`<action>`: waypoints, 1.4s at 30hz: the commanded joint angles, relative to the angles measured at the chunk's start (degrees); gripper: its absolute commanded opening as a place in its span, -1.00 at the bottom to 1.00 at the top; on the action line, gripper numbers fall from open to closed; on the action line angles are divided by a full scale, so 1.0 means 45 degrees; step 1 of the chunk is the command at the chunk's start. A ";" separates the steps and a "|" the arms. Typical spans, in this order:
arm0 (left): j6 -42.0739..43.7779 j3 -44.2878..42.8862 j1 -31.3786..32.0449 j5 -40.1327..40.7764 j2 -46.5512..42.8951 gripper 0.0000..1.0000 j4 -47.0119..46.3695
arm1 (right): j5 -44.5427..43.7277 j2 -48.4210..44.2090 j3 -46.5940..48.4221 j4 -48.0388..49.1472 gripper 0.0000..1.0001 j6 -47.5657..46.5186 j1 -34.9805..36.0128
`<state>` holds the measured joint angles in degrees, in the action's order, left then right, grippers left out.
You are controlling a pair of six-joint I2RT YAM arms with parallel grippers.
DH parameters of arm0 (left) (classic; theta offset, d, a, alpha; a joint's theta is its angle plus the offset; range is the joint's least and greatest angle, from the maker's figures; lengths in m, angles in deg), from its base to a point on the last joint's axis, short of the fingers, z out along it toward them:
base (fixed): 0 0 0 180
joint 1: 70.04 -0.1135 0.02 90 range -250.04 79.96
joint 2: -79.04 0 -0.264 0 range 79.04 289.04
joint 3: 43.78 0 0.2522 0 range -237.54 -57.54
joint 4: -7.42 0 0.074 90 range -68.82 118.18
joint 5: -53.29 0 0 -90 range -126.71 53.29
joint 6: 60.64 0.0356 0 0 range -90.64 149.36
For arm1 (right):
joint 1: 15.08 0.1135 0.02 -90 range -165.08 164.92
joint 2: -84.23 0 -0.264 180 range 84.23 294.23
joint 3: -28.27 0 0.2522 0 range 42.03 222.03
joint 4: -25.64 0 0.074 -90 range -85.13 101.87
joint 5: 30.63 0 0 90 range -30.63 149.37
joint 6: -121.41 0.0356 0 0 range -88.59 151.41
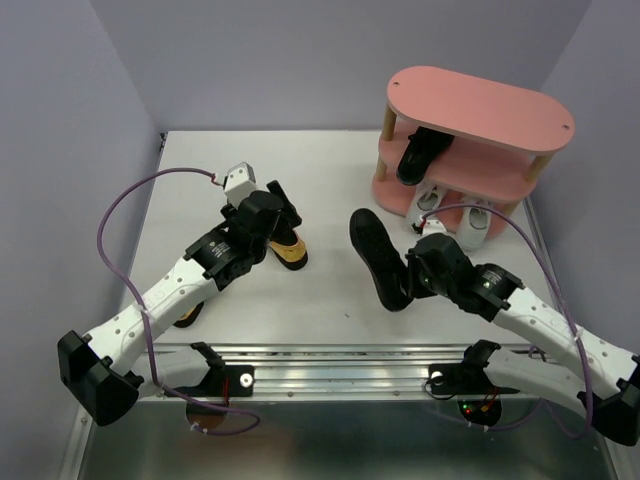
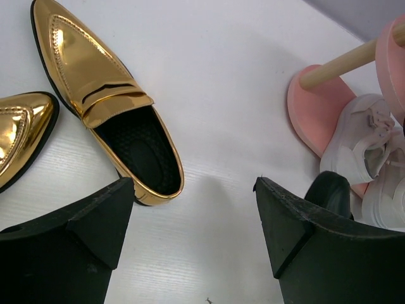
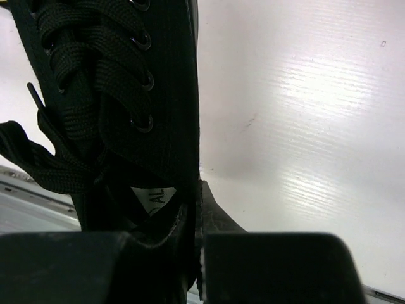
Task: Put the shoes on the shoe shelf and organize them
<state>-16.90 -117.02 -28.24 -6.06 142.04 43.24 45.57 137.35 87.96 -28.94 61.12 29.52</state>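
My right claw [image 3: 197, 218] is clamped tight on the side wall of a black lace-up fabric shoe [image 3: 126, 95]. The shoe stretches from the claw toward the far side of the white table [image 1: 320, 180], and I can't tell if it's touching. My left claw [image 2: 193, 187] is spread wide, gripping nothing, above a shiny gold pointed shoe [image 2: 107, 95], with a second gold shoe [image 2: 19, 126] beside it. The pink oval three-tier shelf [image 1: 480, 110] stands far right, with a second black shoe [image 1: 418, 155] on the middle tier and white sneakers [image 1: 462, 218] on the bottom.

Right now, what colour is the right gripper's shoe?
The lace-up shoe is all black; right wrist view shows it best.
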 commanded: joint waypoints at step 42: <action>0.1081 -0.0571 -0.0383 -0.1011 0.0843 0.74 -0.1270 | -1.0720 0.1083 0.5963 -0.6926 -0.99 0.6328 0.0011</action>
<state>-12.83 -117.70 -29.40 -10.85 146.24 38.96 6.05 141.00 110.08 -63.00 88.62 29.58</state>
